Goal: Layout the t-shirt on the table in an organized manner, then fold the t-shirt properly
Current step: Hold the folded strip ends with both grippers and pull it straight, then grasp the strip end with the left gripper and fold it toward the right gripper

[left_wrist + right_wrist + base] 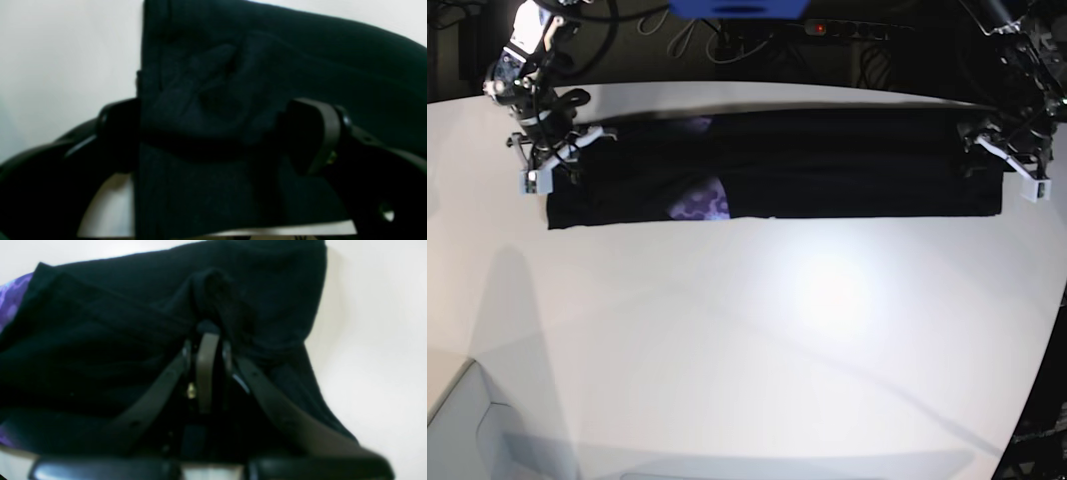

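Both wrist views are murky, black cloth swallowing nearly everything. The t-shirt (777, 178) lies stretched as a long dark band along the far side of the counter (757, 340), and only the base view shows that whole span, with a patch of purple print peeking out at its lower edge. Up close, the right pincer (206, 331) is clenched on a bunched fold of shirt, a sliver of purple at the frame's left. The left pincer (213, 133) has cloth draped between its wide-set fingers; whether it grips, I cannot tell.
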{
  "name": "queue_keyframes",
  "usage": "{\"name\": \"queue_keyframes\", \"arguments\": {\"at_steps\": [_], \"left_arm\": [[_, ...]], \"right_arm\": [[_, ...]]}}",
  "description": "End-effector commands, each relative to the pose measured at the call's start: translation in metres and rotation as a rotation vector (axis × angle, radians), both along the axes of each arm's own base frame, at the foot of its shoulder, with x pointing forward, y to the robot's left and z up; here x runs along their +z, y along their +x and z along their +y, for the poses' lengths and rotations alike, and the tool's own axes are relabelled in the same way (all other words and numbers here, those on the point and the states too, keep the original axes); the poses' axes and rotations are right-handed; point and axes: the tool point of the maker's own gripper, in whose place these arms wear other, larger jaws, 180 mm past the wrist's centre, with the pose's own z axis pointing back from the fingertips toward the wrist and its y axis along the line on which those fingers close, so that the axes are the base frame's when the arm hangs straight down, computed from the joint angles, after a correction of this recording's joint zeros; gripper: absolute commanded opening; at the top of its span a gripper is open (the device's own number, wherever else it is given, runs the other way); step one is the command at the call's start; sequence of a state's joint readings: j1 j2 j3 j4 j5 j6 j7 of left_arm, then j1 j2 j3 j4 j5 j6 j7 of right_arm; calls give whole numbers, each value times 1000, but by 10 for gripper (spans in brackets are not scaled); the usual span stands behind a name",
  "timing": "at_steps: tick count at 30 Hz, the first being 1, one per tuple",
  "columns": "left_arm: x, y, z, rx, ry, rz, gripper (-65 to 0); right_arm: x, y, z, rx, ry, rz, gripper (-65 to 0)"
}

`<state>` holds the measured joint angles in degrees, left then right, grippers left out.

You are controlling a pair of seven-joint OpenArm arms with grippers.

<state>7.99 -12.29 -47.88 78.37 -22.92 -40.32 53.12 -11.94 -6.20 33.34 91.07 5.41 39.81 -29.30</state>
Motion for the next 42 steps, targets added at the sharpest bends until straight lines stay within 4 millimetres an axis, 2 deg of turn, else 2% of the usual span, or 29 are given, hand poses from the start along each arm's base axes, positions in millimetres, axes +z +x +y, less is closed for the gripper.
{"name": "queue_keyframes", "arguments": {"at_steps": [1, 9, 10, 15, 17, 20, 23, 28, 29, 33, 34, 36, 42], "left_arm": [[-12, -11, -3, -11, 7, 81, 0], [-15, -12, -7, -21, 9, 94, -1], [-16, -12, -8, -21, 8, 94, -67], [-17, -11, -12, -19, -2, 91, -498], [-15, -8, -11, -19, 3, 86, -649], [-11, 1, -11, -21, 5, 68, -629], [1, 11, -8, -26, 22, 35, -650], [59, 41, -5, -63, 144, -117, -650], [70, 46, -10, -76, 165, -149, -650], [104, 63, -52, -176, 215, -251, -650], [106, 63, -67, -209, 210, -261, -650], [103, 60, -97, -270, 187, -263, -650], [71, 52, -192, -461, 180, -176, -650]], "right_arm": [[4, 3, -1, 5, -9, -7, -650], [4, 3, -2, 4, -9, -9, -650], [4, 3, -2, 4, -9, -9, -650], [5, 4, -2, 4, -9, -10, -650], [5, 4, -2, 4, -9, -10, -650], [5, 4, -2, 4, -9, -10, -650], [4, 4, -2, 4, -9, -9, -650], [4, 3, -2, 4, -8, -8, -650], [2, 3, -1, 4, -6, -4, -650], [-9, -2, 2, 3, 18, 25, -650], [-11, -2, 3, 3, 22, 30, -650], [-15, -4, 4, 2, 30, 41, -650], [-16, -2, 9, -1, 46, 39, -650]]}}
